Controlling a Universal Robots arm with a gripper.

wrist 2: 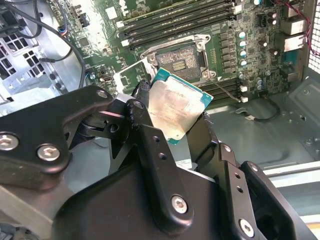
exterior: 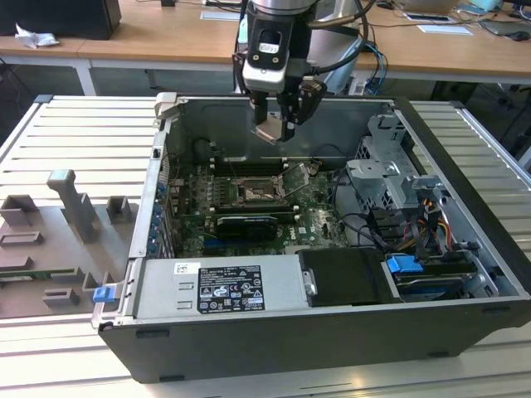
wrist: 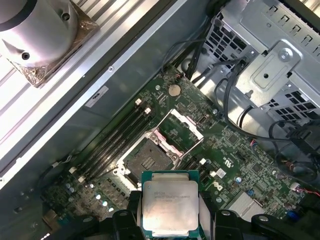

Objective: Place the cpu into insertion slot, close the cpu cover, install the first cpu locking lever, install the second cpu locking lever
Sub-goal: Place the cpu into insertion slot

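Pale silver-grey square cpu, pinched by its edges in the black gripper, hangs above the open silver-framed insertion slot, looking tilted: lowered askew, it could catch the frame and damage contacts.

Lab, wooden desks, slatted metal bench

Slatted metal desk carrying everything. Open computer case lying on its side on desk, opening facing up, taking up middle and exterior view's right. Grey moulded fixture tray sitting on desk at exterior view's left, just beside case. Small blue piece resting at tray's edge nearest case.
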